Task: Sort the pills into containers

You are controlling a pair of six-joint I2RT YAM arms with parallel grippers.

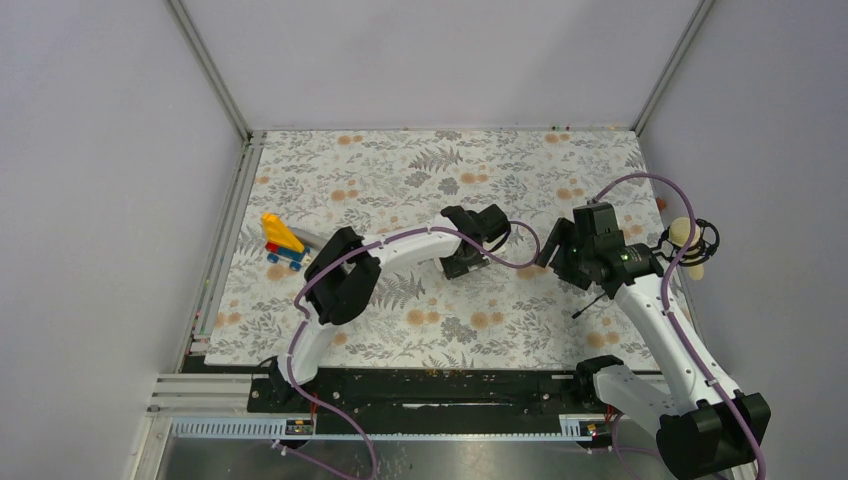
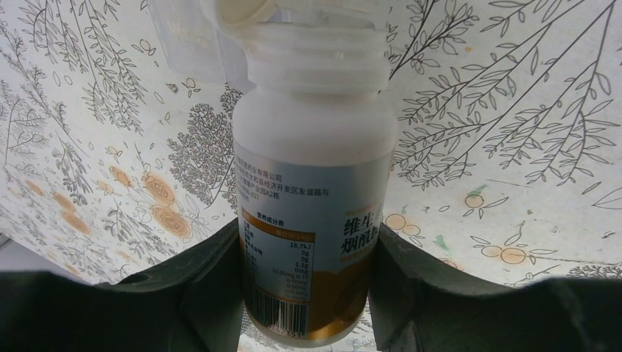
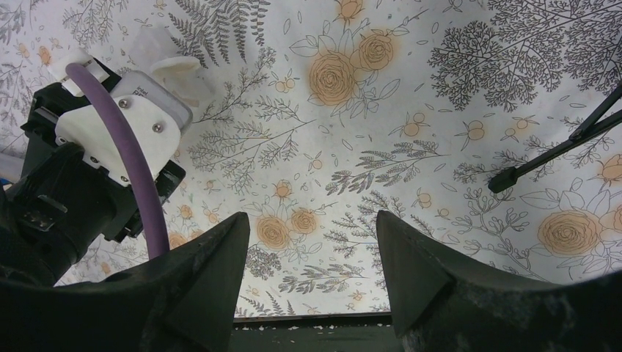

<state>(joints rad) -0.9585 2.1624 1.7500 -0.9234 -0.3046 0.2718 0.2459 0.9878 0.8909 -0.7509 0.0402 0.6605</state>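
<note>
My left gripper (image 2: 308, 236) is shut on the lower part of a pill bottle (image 2: 312, 139). The bottle looks white, with a pale printed label, an orange-gold band near its base and a white flip cap (image 2: 236, 13) hinged open. A small clear plastic cup (image 2: 183, 45) sits on the mat just beyond the bottle's mouth. In the top view the left gripper (image 1: 464, 262) hides the bottle. My right gripper (image 3: 314, 220) is open and empty above the floral mat, to the right of the left gripper (image 3: 110, 147). No pills show.
Yellow, red and blue toy blocks (image 1: 282, 241) stand at the mat's left edge. A thin black rod (image 3: 557, 147) lies on the mat to the right of my right gripper (image 1: 553, 248). A beige object (image 1: 685, 240) sits beyond the mat's right edge. Grey walls enclose the table.
</note>
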